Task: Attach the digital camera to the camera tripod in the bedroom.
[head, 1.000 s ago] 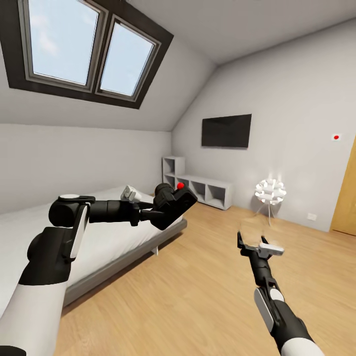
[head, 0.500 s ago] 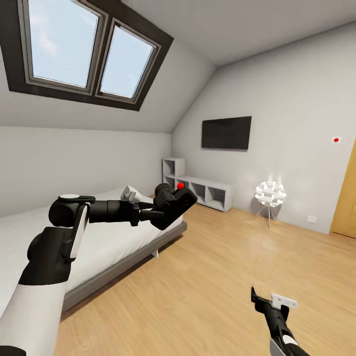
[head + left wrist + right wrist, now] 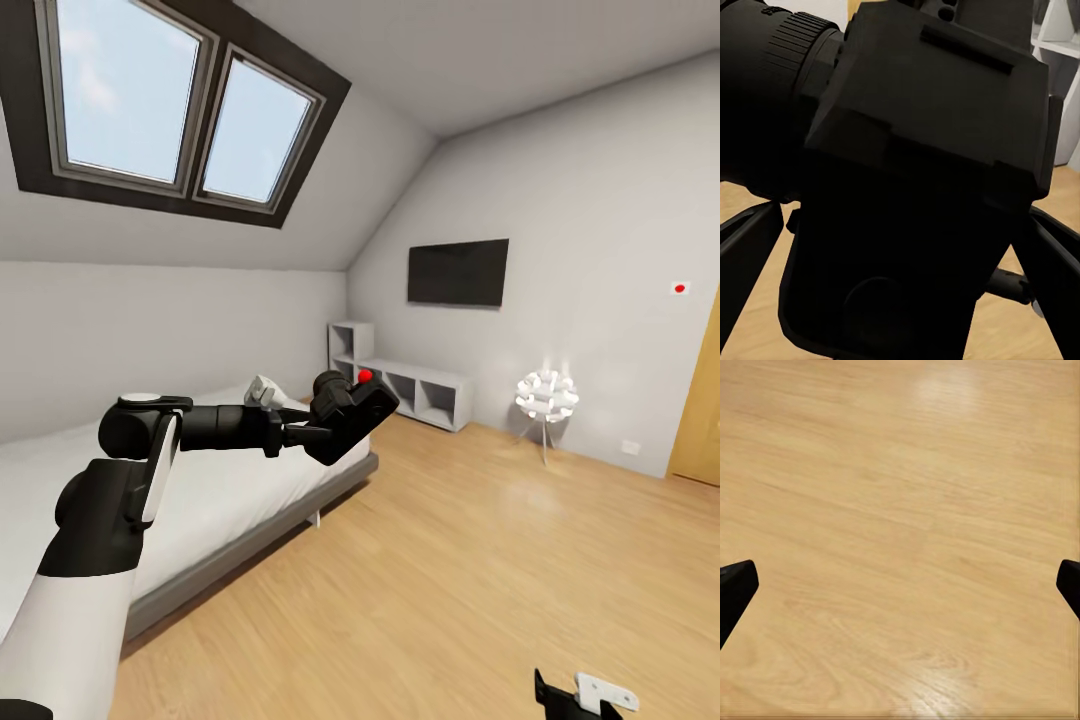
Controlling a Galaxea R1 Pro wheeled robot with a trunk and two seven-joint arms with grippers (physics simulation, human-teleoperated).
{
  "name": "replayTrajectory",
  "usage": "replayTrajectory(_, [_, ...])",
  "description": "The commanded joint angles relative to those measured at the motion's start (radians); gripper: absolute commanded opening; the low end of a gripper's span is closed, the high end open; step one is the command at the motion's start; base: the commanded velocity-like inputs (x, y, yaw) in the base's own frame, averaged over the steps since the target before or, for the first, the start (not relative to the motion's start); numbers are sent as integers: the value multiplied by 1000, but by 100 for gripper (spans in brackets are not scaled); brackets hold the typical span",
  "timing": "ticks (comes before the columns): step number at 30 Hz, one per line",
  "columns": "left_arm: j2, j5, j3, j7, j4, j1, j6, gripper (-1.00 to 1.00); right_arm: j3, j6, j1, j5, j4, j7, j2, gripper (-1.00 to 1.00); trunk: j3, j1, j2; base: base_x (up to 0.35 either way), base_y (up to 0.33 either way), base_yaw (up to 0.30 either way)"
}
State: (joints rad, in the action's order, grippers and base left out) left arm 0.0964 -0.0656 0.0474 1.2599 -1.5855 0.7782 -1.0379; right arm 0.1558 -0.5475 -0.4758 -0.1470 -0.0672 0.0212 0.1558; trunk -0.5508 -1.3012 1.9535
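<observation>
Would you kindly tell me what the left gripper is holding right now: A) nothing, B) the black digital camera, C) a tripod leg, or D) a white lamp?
B: in the head view the left gripper is clamped on the digital camera, held up above the bed.

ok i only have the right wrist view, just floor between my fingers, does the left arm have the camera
observer: yes, the left gripper is shut on the digital camera, held in the air by the bed.
operator: where's its red button
observer: the red button is on the camera's upper side.
operator: what's by the far wall
observer: a small white lamp on thin legs, lit, standing on the wood floor.
</observation>
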Motion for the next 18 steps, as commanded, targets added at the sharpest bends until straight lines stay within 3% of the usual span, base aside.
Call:
replayTrajectory(1, [0,-6,0,8,-1,1,-9,-100,4,-6,-1,0,-5,-1,0,100,2,4,-7,0,0,0])
replayTrajectory(18, [-1,-6,0,7,0,1,-9,-100,4,5,0,1,-11,-1,-6,100,55,69,-126,0,0,0])
